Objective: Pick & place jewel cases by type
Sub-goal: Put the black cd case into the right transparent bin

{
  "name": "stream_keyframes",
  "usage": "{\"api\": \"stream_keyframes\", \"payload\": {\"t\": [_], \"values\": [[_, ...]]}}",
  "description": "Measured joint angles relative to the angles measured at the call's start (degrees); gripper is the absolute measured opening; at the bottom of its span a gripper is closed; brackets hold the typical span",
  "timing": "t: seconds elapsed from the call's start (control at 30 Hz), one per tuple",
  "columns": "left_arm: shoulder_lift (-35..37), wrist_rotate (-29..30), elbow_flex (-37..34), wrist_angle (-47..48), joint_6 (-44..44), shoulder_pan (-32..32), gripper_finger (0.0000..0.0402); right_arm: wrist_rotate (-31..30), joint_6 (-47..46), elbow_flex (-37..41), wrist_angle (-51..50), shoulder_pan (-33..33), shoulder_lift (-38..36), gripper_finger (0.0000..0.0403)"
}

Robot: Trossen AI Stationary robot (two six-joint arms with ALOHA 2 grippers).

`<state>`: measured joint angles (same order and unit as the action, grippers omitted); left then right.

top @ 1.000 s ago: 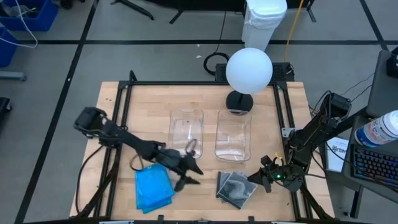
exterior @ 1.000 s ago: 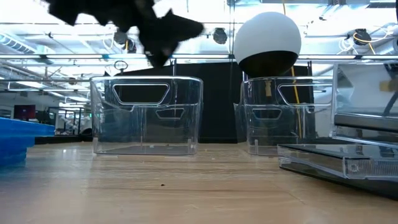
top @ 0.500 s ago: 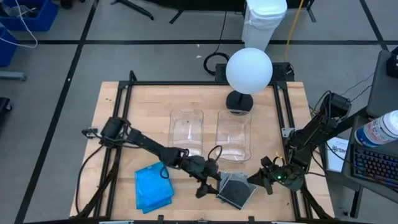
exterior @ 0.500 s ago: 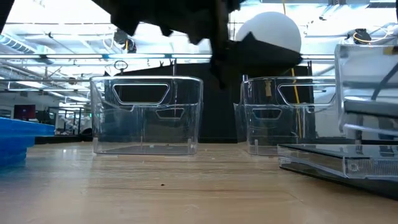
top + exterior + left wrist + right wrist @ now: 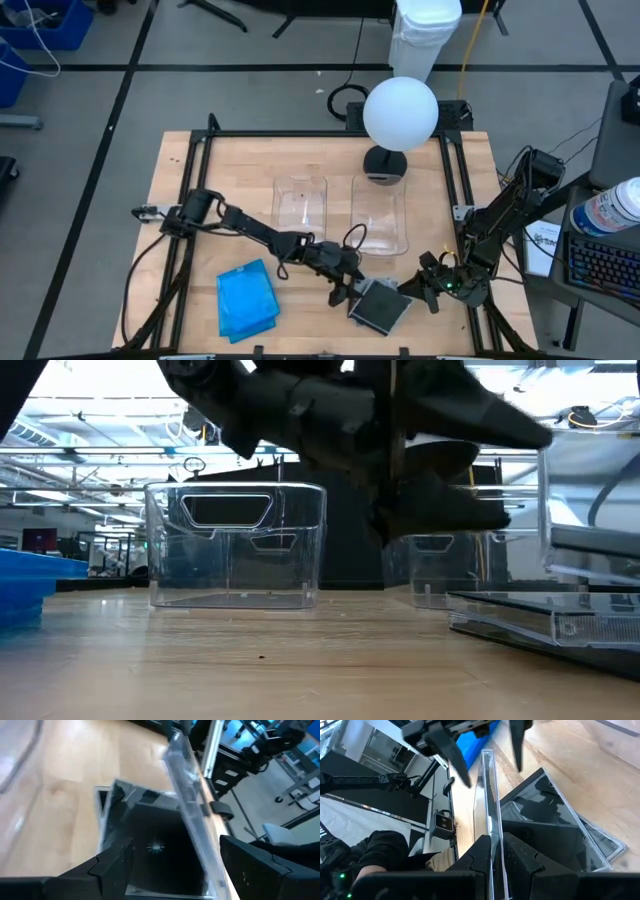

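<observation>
Wood counter (image 5: 180, 190): my left hand (image 5: 345, 290), fingers spread, empty, hovered over dark jewel cases (image 5: 378, 308) at front edge. Right hand (image 5: 428, 283) pinched one case (image 5: 490, 815) upright w/ fingers closed. I judged collision risk; blue cases (image 5: 247, 303) sat apart.

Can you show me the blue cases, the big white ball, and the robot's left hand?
blue cases (image 5: 246, 303), high view, middle of top case.
white ball (image 5: 400, 113), high view, its top.
left hand (image 5: 346, 291), high view, between its fingertips.

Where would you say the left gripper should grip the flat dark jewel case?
Probably one edge, from the side, a finger on each broad face: the dark jewel case lies flat, the left gripper hangs open over it, and the right gripper holds an upright clear case.
</observation>
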<state>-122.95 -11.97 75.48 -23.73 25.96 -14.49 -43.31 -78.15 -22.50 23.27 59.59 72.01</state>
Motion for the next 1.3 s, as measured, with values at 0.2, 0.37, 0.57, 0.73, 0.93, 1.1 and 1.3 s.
{"api": "stream_keyframes", "payload": {"t": [0.2, 0.37, 0.57, 0.73, 0.93, 1.1, 1.3], "values": [[0.17, -0.17, 0.02, -2.16, -0.75, 0.01, 0.0292, -0.08, 0.44, 0.00, 0.10, -0.40, 0.00, 0.0034], [0.21, 0.30, 0.02, -2.74, -1.85, -1.08, 0.0292, -0.13, 2.99, 0.00, 2.07, -2.28, 0.00, 0.0034], [0.21, 1.96, 0.02, -3.00, -3.18, -2.21, 0.0292, -0.11, 9.15, 0.00, 7.84, -3.91, 0.00, 0.0034], [0.21, 1.95, 0.02, -3.08, -3.40, -2.15, 0.0278, -0.02, 10.88, 0.00, 8.84, -4.17, 0.00, 0.0034], [0.21, 1.81, 0.02, -3.05, -4.71, -2.15, 0.0195, 0.03, 11.09, 0.00, 8.17, -4.17, 0.00, 0.0034], [0.21, 0.02, 0.00, -3.58, -6.38, -2.12, 0.0083, 0.26, 11.58, 0.00, 8.22, -4.17, 0.00, 0.0034], [0.23, -0.48, -0.04, -3.65, -9.07, -1.82, 0.0022, 1.59, 12.09, -0.20, 9.13, -4.17, -0.14, 0.0033]]}}
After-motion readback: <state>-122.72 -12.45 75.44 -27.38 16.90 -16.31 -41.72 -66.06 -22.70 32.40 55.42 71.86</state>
